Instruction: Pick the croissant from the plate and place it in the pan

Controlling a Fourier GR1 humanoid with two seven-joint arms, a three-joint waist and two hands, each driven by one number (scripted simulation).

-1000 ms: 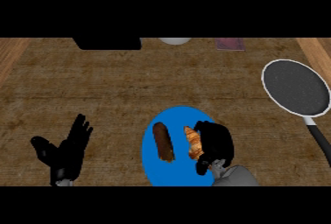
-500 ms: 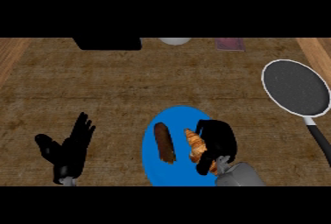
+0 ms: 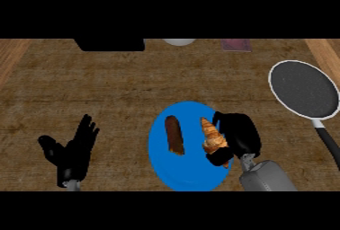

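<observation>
On the blue plate (image 3: pixel 189 177) lies an orange-brown croissant (image 3: pixel 211 133), its right side covered by my right hand (image 3: pixel 238 134). That hand's fingers and thumb curl round the croissant, which still looks to rest on the plate. A dark brown bar-shaped item (image 3: pixel 175 135) lies on the plate's left half. The pan (image 3: pixel 304 89), dark inside with a white rim, sits at the right, its black handle (image 3: pixel 329 143) running toward the lower edge. My left hand (image 3: pixel 72 150) rests open at the lower left, fingers up.
Along the counter's far edge stand a black box (image 3: pixel 109 44), a white round object (image 3: pixel 179 42) and a small pinkish item (image 3: pixel 236 44). Lighter wooden borders (image 3: pixel 13 58) run down both sides of the counter.
My right hand has closed further round the croissant and shifted slightly; the forearm shows more at the lower edge. The left hand has hardly moved.
</observation>
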